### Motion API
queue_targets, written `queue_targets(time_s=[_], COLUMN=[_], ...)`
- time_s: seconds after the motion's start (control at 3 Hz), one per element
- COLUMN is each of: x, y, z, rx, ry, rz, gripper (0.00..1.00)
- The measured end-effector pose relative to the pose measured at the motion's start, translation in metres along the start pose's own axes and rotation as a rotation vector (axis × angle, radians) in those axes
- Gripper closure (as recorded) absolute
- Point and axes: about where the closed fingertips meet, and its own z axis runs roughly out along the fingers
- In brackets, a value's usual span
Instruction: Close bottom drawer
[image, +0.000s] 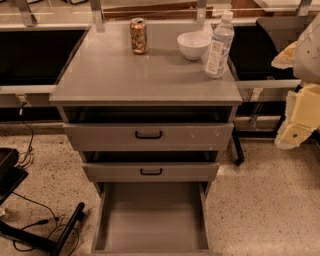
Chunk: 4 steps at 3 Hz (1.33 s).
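Observation:
The grey cabinet stands in the middle of the camera view. Its bottom drawer is pulled far out toward me, and its plain grey inside shows with nothing in it. Its front and handle are cut off below the frame's bottom edge. The middle drawer and the top drawer, each with a black handle, stick out a little. My gripper, pale yellow and white, hangs at the right edge, beside the cabinet at top-drawer height and apart from all drawers.
A can, a white bowl and a water bottle stand on the cabinet top. Black stand legs and cables lie on the speckled floor at the left. A black table leg is close to the cabinet's right side.

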Motion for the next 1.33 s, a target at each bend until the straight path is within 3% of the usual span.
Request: queue_targets(time_s=[0.67,1.0,1.33], x=[0.0,0.002,0.013], y=[0.006,0.028,0.048], z=[0.009,0.044,0.103], rx=[0.026,0.041,0.061], ry=[0.005,-0.018,0.009], rz=[0.013,0.032,0.071], gripper=[0.0,0.0,0.0])
